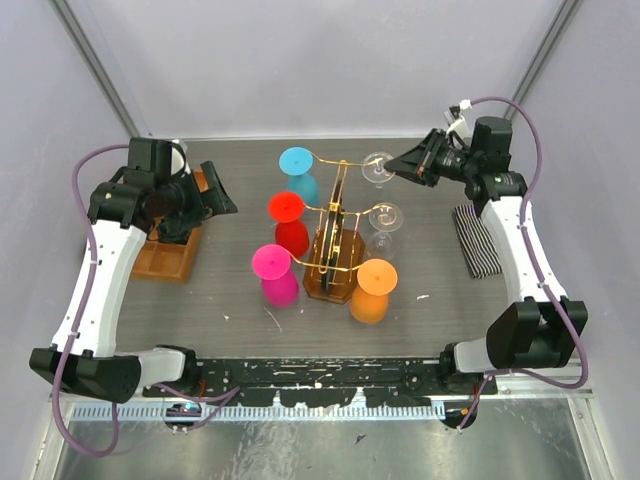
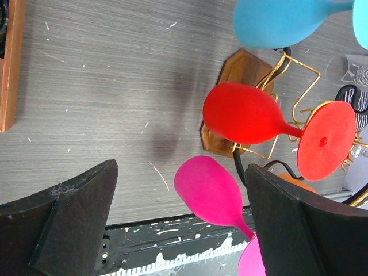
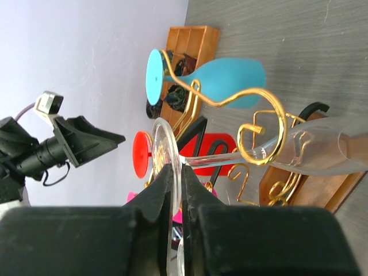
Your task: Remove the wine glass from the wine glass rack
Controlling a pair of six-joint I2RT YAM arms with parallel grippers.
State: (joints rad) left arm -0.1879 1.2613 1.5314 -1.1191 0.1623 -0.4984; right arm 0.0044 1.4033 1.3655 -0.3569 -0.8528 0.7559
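The wine glass rack (image 1: 330, 268), gold wire on a brown wooden base, stands mid-table with glasses hanging upside down. My right gripper (image 1: 397, 165) is at its far right arm, shut on the flat foot of a clear wine glass (image 1: 378, 168). In the right wrist view the fingers (image 3: 164, 181) pinch the foot's rim (image 3: 163, 141). The stem (image 3: 230, 158) still lies inside the curled gold hook (image 3: 265, 131), and the bowl (image 3: 328, 150) hangs beyond it. My left gripper (image 1: 215, 195) hovers open at the left, apart from the rack, holding nothing.
On the rack also hang blue (image 1: 297, 172), red (image 1: 289, 222), pink (image 1: 274, 274) and orange (image 1: 373, 290) glasses and a second clear glass (image 1: 383, 222). A wooden tray (image 1: 168, 258) lies under the left arm. A striped cloth (image 1: 478, 240) lies at the right.
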